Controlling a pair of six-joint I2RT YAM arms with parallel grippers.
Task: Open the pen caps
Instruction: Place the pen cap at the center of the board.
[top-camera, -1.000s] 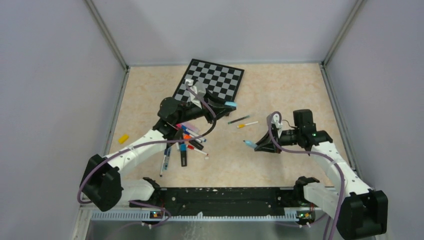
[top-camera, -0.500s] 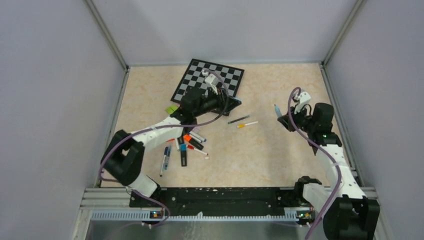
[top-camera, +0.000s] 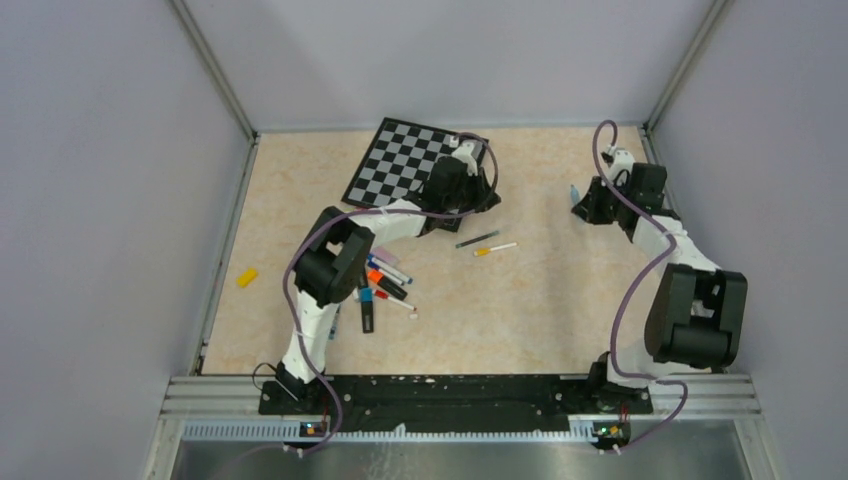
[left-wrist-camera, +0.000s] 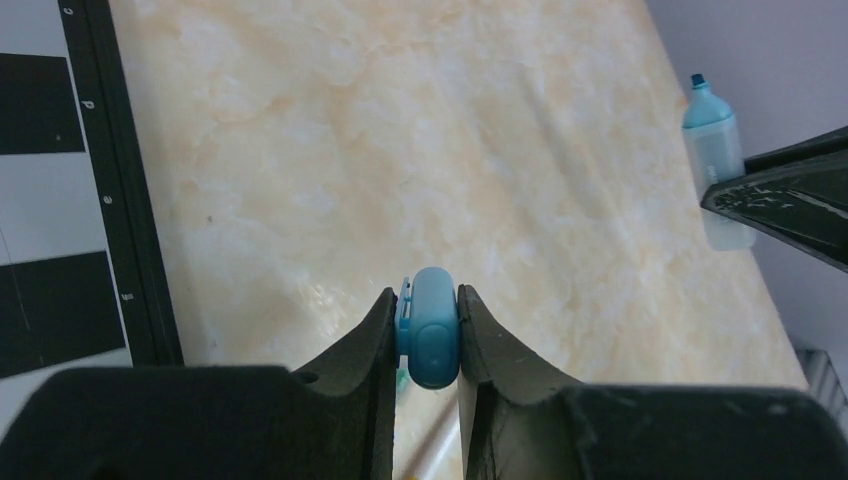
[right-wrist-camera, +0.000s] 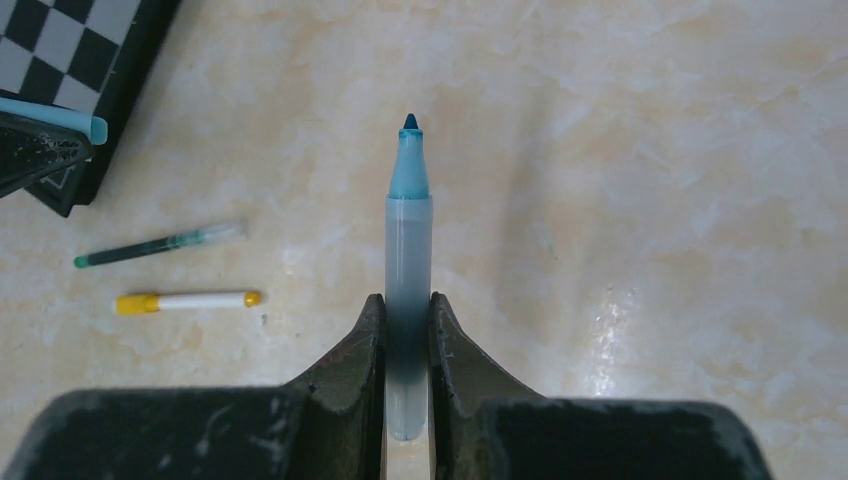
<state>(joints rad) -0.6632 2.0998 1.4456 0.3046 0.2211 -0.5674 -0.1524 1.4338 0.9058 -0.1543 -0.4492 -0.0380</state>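
- The left gripper (left-wrist-camera: 428, 325) pinched a cyan pen cap (left-wrist-camera: 434, 345) between its fingers, above the counter (left-wrist-camera: 400, 150) just beside the checkered board (top-camera: 400, 165).
- The right gripper (right-wrist-camera: 407, 315) was clamped on a light-blue pen (right-wrist-camera: 408, 240) with its teal tip bare, near the counter's far right.
- A thin green pen (right-wrist-camera: 155, 246) and a yellow-capped white pen (right-wrist-camera: 188, 300) lay side by side.
- Other pens (top-camera: 383, 283) lay heaped left of centre.

Top: high, near edge, looks down on whole table (top-camera: 540, 300).
Left wrist: close, low, faces along table.
Right wrist: close, faces down.
Shared: board (top-camera: 400, 165), all views.
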